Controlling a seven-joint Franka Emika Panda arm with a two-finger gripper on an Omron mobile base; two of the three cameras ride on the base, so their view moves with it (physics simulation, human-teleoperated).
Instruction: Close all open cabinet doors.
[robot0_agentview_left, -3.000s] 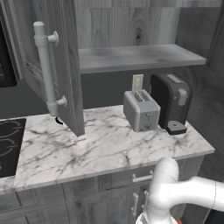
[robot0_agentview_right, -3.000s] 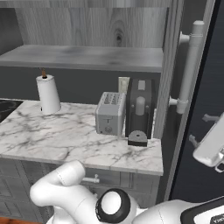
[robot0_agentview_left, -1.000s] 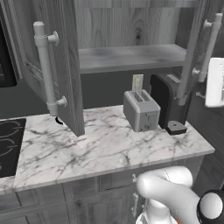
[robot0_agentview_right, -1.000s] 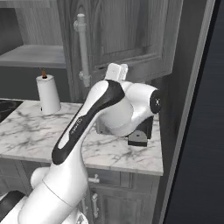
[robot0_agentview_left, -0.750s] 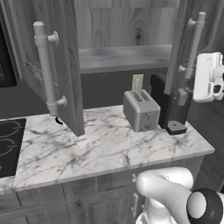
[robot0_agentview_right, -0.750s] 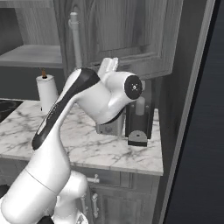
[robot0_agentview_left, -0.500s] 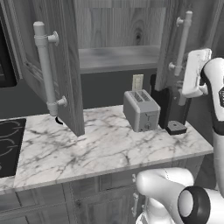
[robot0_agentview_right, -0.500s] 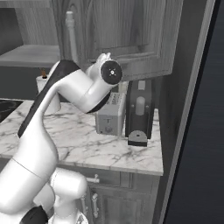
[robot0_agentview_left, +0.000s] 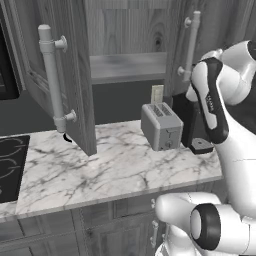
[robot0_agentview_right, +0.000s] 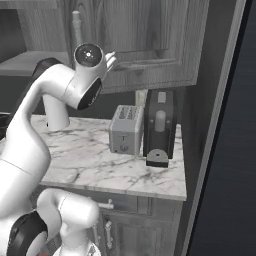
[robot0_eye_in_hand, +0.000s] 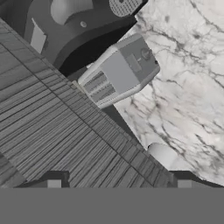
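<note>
**Right cabinet door partly swung in, left door standing wide**

Two cabinet doors hang open above the marble table (robot0_agentview_left: 115, 170). The left door (robot0_agentview_left: 75, 75) juts out toward the camera, nearly edge-on, its long pale bar handle (robot0_agentview_left: 52, 80) upright on two round standoffs. The right door (robot0_agentview_right: 150, 45) is angled over the toaster (robot0_agentview_left: 161, 126) and the black coffee machine (robot0_agentview_right: 159, 127), its own bar handle (robot0_agentview_left: 191, 47) showing in the left base view. The arm's wrist is raised against the outer face of this right door. In the hand view the gripper (robot0_eye_in_hand: 118, 180) looks down along the grey ribbed wood, with only its two dark tips showing at the bottom edge. They sit well apart with nothing visible between them, so the gripper looks open and is pressing rather than holding.

Both doors are stiff flat panels of grey wood grain with recessed frames. They should turn on their hinges as rigid slabs, light to push and unlikely to flex or mark. A push works best on the flat face near the handle side, far from the hinges; the smooth round handle offers a firm hold but could slip in the fingers.

The toaster is boxy brushed metal. A white paper towel roll (robot0_agentview_right: 55, 112) stands further back, and a black stove top (robot0_agentview_left: 10, 162) lies at the left.
</note>
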